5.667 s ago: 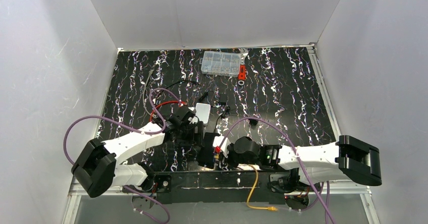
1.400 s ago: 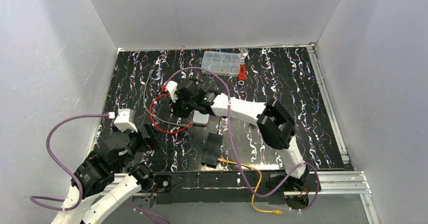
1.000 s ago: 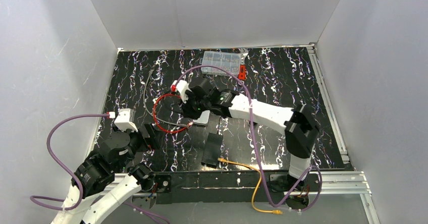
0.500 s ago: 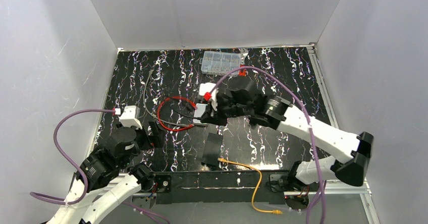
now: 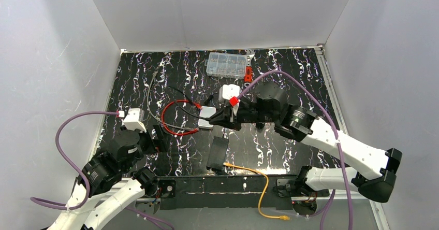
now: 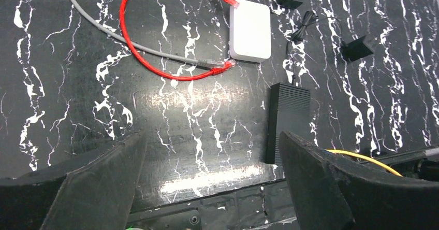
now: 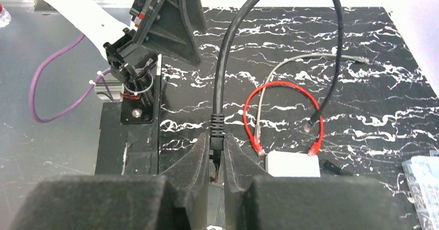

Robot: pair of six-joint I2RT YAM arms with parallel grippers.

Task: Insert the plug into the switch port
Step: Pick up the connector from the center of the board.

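The switch, a flat black box point(image 5: 217, 153), lies near the front rail; it also shows in the left wrist view point(image 6: 287, 121). Its ports do not show. The thin orange cable point(image 5: 261, 181) ends beside the box's near corner, where its plug point(image 5: 226, 164) is too small to make out. Its other end hangs off the front. My right gripper point(image 5: 213, 120) is shut on the black boot of a thin black cable point(image 7: 216, 124), held above the white-grey box point(image 5: 207, 117), not on the orange cable. My left gripper point(image 5: 155, 138) is open and empty at the front left, fingers point(image 6: 98, 178) wide apart.
A red cable loop point(image 5: 171, 117) and a grey cable point(image 5: 150, 100) lie left of the white-grey box point(image 6: 250, 30). A clear parts box point(image 5: 226, 64) and a red tool point(image 5: 248, 74) sit at the back. A small black bracket point(image 6: 357, 48) lies right of the switch.
My right arm has swung from the red loop rightward, stretching the black cable over the white-grey box. The left arm, withdrawn from the switch earlier, has barely moved.
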